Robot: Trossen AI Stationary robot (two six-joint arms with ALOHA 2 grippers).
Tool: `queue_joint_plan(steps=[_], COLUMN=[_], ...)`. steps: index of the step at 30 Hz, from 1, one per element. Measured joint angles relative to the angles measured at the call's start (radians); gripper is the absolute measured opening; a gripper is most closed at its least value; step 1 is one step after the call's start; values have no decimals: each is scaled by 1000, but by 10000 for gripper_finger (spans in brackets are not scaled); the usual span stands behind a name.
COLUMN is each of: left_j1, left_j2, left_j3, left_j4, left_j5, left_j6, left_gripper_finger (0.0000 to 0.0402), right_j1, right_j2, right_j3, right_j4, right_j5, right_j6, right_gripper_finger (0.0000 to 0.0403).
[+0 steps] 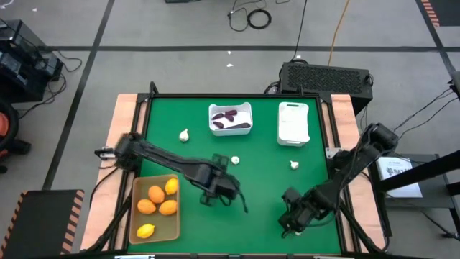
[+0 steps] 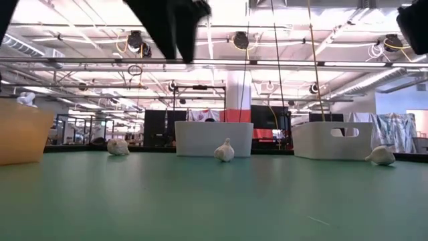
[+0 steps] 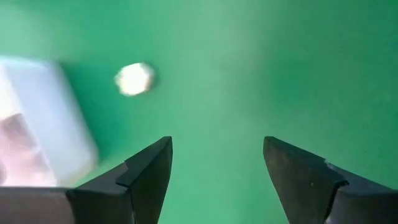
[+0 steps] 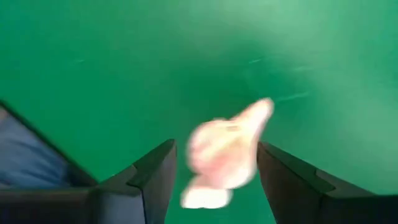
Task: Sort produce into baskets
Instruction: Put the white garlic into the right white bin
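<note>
My left gripper point(image 1: 224, 190) point(image 3: 217, 180) is open and empty above the table's middle. A garlic bulb point(image 3: 134, 79) lies ahead of it. My right gripper point(image 1: 291, 224) point(image 4: 216, 180) is open near the front right, its fingers on either side of a blurred garlic bulb point(image 4: 225, 155). Three garlic bulbs lie on the green table point(image 1: 185, 134) point(image 1: 235, 160) point(image 1: 294, 165). A tan tray point(image 1: 175, 230) at front left holds orange and yellow fruits point(image 1: 157, 205). The squarish white bin point(image 1: 214, 114) holds purple eggplants point(image 1: 231, 119). The narrower white bin point(image 1: 293, 122) stands to its right. My right gripper has the garlic bulb point(image 4: 249, 124) between its two open fingers. The bulb lies close to one finger point(image 4: 280, 174). I cannot tell whether either finger touches it, or whether it rests on the table.
In the low view the two white bins point(image 2: 214, 138) point(image 2: 332, 140) stand at the far side, with three garlic bulbs point(image 2: 118, 146) point(image 2: 225, 150) point(image 2: 382, 155) in front of them. The tan tray point(image 2: 23, 130) is at the left.
</note>
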Motion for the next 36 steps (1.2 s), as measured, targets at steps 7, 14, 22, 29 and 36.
queue_joint_plan(steps=[7,14,22,29,36], left_j1=[2,2,3,3,3], left_j2=[-316,-525,-559,-559,-559], left_j3=[-224,-479,-529,-529,-529], left_j4=[154,426,435,440,442], left_j5=[-130,-134,-132,-129,-123], left_j6=[-66,-67,-73,-69,-74], left_gripper_finger=[261,261,260,261,260], right_j1=[43,48,46,45,53], right_j2=[46,118,177,123,59], right_j3=[0,0,1,0,1], right_j4=[65,73,98,86,100], right_j5=[5,-1,-24,-18,-69], right_j6=[112,154,141,124,135], right_gripper_finger=[212,212,212,212,212])
